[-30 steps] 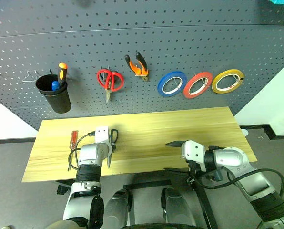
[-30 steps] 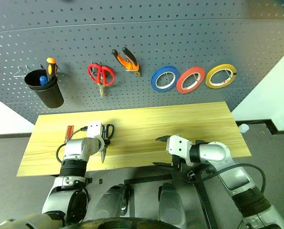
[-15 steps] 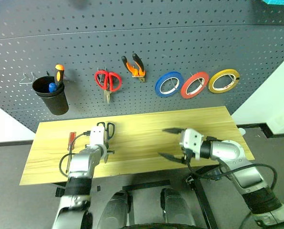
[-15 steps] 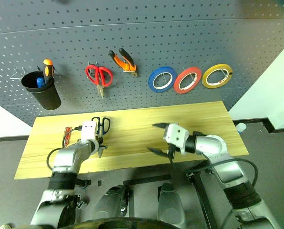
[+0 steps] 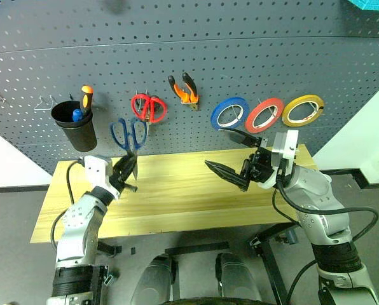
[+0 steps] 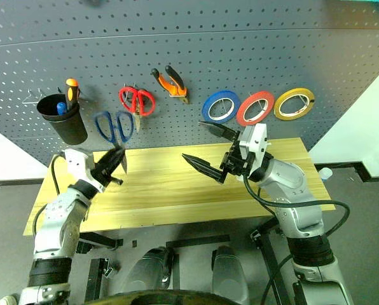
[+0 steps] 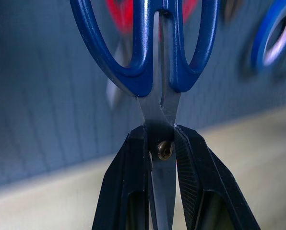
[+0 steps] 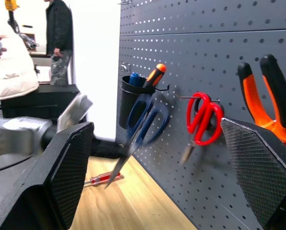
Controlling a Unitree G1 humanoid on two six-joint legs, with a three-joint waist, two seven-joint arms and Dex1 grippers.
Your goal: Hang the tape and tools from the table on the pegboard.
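Dark grey floor (image 5: 11,216) runs under and around the work area, flat and bare-looking. White wall (image 5: 367,136) shows to the right of the grey panel, with a dark skirting strip (image 5: 342,170) along its base. Another white wall patch (image 5: 8,165) sits low on the left. In the right wrist view, a bright room lies beyond: a person in dark clothing (image 8: 59,36) stands far back, near a black cabinet (image 8: 40,100). Lighting even, no hard shadows.

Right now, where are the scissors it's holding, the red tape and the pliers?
Scissors (image 5: 128,134), left eye view, blue handle loops.
Red tape (image 5: 264,114), left eye view, ring's lower rim.
Pliers (image 5: 185,91), left eye view, orange handles.
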